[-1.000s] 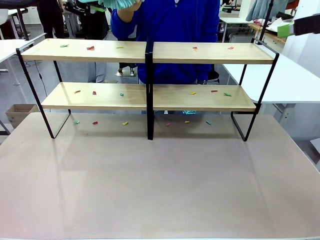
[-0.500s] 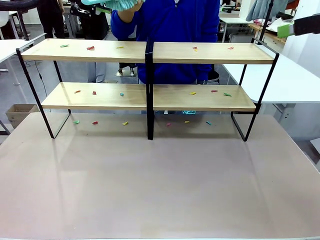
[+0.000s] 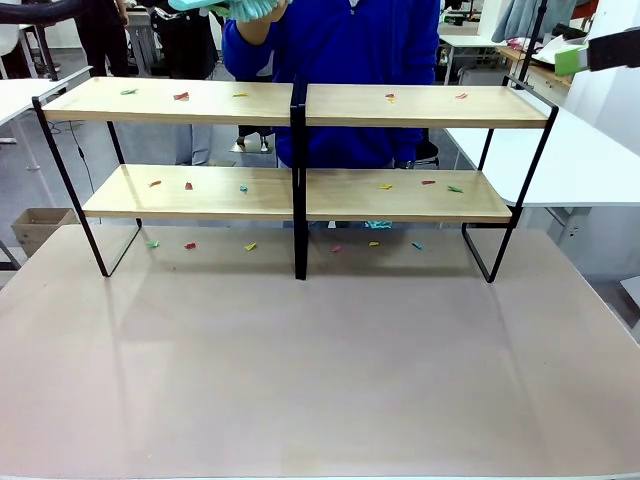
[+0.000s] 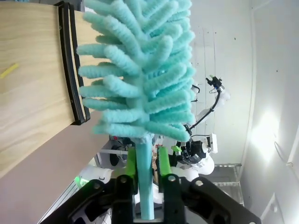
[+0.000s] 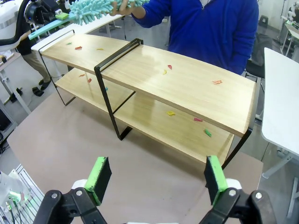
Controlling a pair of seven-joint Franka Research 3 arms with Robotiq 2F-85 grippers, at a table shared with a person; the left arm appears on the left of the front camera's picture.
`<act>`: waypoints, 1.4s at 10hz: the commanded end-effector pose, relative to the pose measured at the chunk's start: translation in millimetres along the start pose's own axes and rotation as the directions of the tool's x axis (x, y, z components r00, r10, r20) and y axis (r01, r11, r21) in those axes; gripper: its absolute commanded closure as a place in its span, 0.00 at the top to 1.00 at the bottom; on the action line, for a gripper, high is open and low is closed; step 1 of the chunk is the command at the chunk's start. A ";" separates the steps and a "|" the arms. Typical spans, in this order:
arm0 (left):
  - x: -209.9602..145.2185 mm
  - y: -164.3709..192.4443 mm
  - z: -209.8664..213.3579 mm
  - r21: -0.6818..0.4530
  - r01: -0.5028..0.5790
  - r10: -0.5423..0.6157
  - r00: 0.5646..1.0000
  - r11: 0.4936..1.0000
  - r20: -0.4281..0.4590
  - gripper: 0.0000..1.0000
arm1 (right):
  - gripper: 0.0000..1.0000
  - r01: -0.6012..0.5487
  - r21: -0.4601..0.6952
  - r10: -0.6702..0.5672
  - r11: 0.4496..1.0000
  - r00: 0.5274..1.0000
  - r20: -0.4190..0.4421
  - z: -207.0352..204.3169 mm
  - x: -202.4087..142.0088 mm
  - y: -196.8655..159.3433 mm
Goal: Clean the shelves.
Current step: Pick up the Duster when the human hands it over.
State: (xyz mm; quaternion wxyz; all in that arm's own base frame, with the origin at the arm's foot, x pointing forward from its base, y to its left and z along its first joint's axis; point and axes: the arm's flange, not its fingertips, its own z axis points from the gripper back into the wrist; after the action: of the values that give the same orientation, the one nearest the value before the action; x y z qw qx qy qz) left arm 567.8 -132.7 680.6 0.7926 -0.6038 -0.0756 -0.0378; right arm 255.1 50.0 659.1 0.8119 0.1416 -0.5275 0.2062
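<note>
Gripping the teal duster [image 4: 140,70] by its handle in my left claw [image 4: 147,157], right claw [image 5: 157,173] gaping open, I judge cleaning unstarted: coloured scraps [image 3: 181,96] litter all boards of the shelves [image 3: 400,195] at 12 o'clock on the counter [image 3: 320,360].

Blk right pincer [image 5: 156,175] w/ green pads [image 5: 99,178]

shelves [image 3: 300,105] sit on far half of pinkish worktop [image 3: 320,380]. small coloured scraps [image 3: 181,96] dotted across both tiers, more on worktop under rack. person in blue top [image 3: 340,40] directly behind centre post, raised sleeve [image 3: 245,40] up at top edge beside teal duster [image 3: 225,6]. white table [image 3: 560,160] off right.
</note>
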 end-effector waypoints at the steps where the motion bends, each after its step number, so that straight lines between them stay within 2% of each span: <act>1: -9.3 2.6 -2.0 0.016 0.026 -0.027 0.999 1.000 0.043 0.00 | 1.00 0.002 0.000 -0.002 1.000 1.000 0.000 -0.4 -0.1 -0.4; 5: -13.4 0.1 5.4 0.032 0.027 -0.029 0.998 0.999 0.052 0.00 | 1.00 0.002 0.000 -0.002 1.000 1.000 0.000 -0.4 -0.1 -0.4; 6: -24.9 -5.1 26.4 0.068 0.036 -0.034 0.999 0.997 -0.023 0.00 | 1.00 0.002 0.000 -0.002 1.000 1.000 0.000 -0.4 -0.1 -0.4; 9: -92.6 -5.6 149.6 0.199 0.164 -0.122 0.970 0.966 -0.208 0.00 | 1.00 0.002 0.000 -0.002 1.000 1.000 0.000 -0.4 -0.1 -0.4; 13: -208.7 22.7 304.9 0.273 0.391 -0.360 0.919 0.879 -0.157 0.00 | 1.00 0.002 0.000 -0.002 1.000 1.000 0.000 -0.4 -0.1 -0.4; 14: -235.4 34.9 332.9 0.223 0.455 -0.431 0.890 0.862 -0.149 0.00 | 1.00 0.002 0.000 -0.002 1.000 1.000 0.000 -0.4 -0.1 -0.4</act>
State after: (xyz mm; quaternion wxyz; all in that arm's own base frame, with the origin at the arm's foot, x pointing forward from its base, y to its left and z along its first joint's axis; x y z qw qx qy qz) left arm 328.2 182.5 713.9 0.8553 -0.4501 -0.1512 -0.2073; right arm 255.2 49.7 659.2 0.8119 0.1418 -0.5275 0.2060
